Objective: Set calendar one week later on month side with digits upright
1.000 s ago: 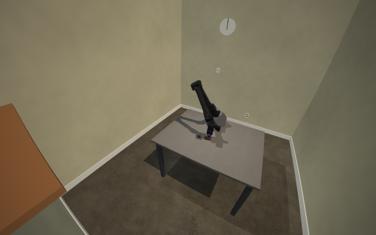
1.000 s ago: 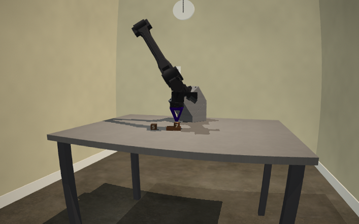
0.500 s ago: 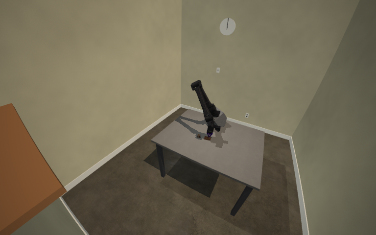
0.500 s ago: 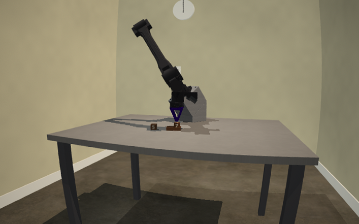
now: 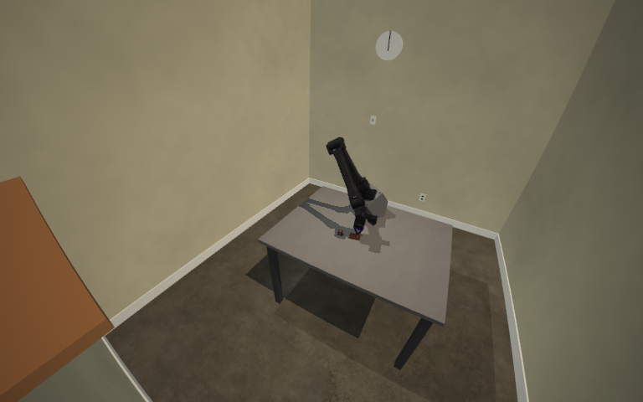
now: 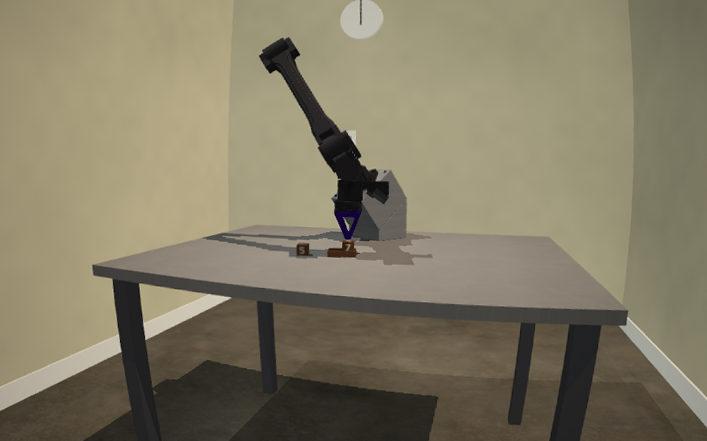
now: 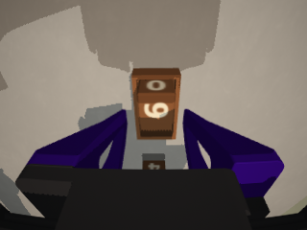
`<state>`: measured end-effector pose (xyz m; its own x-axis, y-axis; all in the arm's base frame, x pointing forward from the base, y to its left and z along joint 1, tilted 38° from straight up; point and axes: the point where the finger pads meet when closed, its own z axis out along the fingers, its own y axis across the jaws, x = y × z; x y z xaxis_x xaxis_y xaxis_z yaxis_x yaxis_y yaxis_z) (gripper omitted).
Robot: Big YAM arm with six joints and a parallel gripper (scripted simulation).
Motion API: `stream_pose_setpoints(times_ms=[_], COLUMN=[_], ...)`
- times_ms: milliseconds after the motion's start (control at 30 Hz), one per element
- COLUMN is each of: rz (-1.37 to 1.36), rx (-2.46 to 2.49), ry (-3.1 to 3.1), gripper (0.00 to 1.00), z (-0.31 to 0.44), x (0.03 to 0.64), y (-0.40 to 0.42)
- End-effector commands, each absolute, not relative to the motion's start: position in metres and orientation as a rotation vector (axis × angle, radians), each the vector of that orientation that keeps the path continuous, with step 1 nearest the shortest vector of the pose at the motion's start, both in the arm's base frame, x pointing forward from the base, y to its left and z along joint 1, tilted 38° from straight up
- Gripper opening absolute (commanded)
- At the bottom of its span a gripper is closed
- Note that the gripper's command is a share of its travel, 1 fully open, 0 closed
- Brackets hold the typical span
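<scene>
The brown tray [image 5: 351, 237] [image 6: 336, 253] [image 7: 134, 115] lies on the table. One cube [image 5: 357, 235] [image 6: 348, 246] [image 7: 155, 110] is in its right part in the exterior view, which shows a 7 on it. The wrist view shows a 0 and a sideways 6 or 9 on this cube; whether it stands fully flat is unclear. The other cube [image 5: 340, 232] [image 6: 302, 249] [image 7: 153, 166] stands on the table left of the tray, with a 5 facing the exterior view and a 4 in the wrist view. My gripper [image 5: 358, 232] [image 6: 349, 238] [image 7: 154, 116] is partly open over the tray cube, holding nothing.
The grey table [image 5: 403, 265] [image 6: 475, 281] carries the arm's grey base [image 5: 377, 203] [image 6: 389, 208] behind the tray. The left cube stands a short gap from the tray's left end. My arm's shadows fall around both cubes.
</scene>
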<state>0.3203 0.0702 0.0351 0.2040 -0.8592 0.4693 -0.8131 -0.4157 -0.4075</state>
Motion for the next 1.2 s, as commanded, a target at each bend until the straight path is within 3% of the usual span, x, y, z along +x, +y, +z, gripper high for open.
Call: stream_pose_setpoints(times_ms=[0, 1167], rz=[-1.003, -1.005], rx=[-2.378, -2.373], ry=[1.637, 1.636], gripper=[0.46, 0.46], z=[0.0386, 0.0425], x=[0.3235, 0.3292], y=[0.0774, 0.0809])
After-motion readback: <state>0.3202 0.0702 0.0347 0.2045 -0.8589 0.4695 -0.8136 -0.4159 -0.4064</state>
